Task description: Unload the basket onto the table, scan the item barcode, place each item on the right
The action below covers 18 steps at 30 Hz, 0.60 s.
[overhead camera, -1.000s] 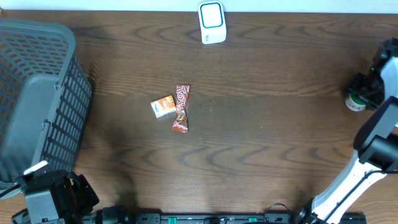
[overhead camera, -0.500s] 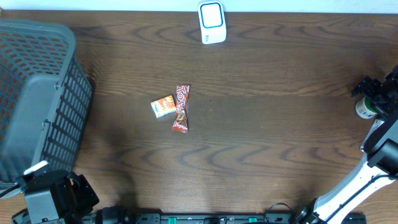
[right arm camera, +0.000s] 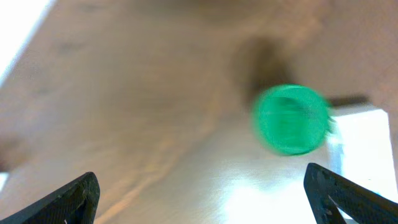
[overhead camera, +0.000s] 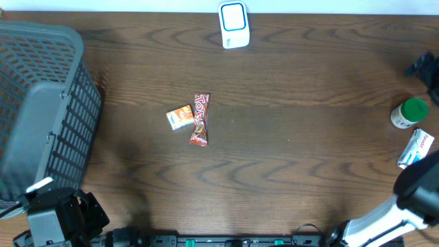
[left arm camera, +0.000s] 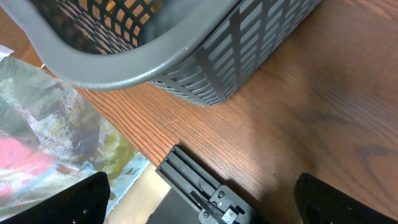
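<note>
A white barcode scanner (overhead camera: 233,25) with a blue face stands at the table's far edge. An orange packet (overhead camera: 180,117) and a red snack bar (overhead camera: 199,119) lie side by side mid-table. A green-capped bottle (overhead camera: 409,113) stands at the right edge; in the right wrist view its cap (right arm camera: 291,119) shows blurred, ahead of and apart from my open, empty right gripper (right arm camera: 205,199). In the overhead view the right gripper (overhead camera: 424,68) hangs at the frame's right edge, beyond the bottle. My left gripper (left arm camera: 205,208) is open and empty at the front left corner.
A grey mesh basket (overhead camera: 41,103) fills the left side, and its wall (left arm camera: 205,68) sits just ahead of the left gripper. A white pack (overhead camera: 416,149) lies near the bottle. A black rail (left arm camera: 199,186) runs along the table's front edge.
My right gripper carried the green-capped bottle a little to the right, opened and let it go, then pulled back toward the far right. The white pack has come into view. The left arm has not moved.
</note>
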### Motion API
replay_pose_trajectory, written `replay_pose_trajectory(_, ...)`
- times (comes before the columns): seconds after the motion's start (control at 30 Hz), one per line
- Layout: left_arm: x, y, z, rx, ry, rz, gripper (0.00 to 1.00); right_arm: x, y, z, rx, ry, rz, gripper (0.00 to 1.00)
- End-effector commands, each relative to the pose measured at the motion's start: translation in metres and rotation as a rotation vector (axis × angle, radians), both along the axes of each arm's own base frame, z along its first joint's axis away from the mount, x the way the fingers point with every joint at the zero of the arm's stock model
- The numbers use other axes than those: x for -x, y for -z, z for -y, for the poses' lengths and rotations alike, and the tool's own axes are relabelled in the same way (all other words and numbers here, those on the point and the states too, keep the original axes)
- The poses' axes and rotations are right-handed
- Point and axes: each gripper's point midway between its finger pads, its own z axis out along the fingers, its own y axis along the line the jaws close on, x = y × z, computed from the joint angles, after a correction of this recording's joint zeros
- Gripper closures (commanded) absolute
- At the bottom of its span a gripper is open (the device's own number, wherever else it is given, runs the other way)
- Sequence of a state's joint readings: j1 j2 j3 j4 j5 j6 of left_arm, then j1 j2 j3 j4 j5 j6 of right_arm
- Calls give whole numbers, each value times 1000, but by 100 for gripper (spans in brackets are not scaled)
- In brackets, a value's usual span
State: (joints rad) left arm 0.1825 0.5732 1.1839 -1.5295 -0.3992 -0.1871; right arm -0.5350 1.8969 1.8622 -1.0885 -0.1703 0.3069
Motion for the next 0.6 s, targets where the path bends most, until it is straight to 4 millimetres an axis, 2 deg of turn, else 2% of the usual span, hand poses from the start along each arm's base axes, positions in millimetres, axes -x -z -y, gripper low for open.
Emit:
replay_pose_trajectory(0.0, 2, -1, -2, -8, -18, 6, 5, -19, -29, -68, -44, -148, 71, 1)
replay_pose_trajectory(0.03, 2, -1, -2, -8, -18, 6, 5, -22, -29, -85, -49, -184, 64, 1)
replay_pose_trajectory(0.13, 2, -1, -2, -8, -18, 5, 5, -30, -16, -164, -68, -365, 13, 1)
replay_pose_trajectory(0.27, 2, -1, -2, -8, -18, 5, 5, -26, 0, -244, -20, -598, -37, 1)
replay_pose_trajectory(0.33, 2, -1, -2, -8, -18, 6, 5, -19, 8, -278, 41, -678, -75, 1)
replay_pose_trajectory(0.5, 2, -1, -2, -8, -18, 6, 5, 17, 36, -367, 202, -904, -148, 1)
replay_pose_trajectory(0.57, 2, -1, -2, -8, -18, 6, 5, 29, 48, -389, 304, -964, -154, 1)
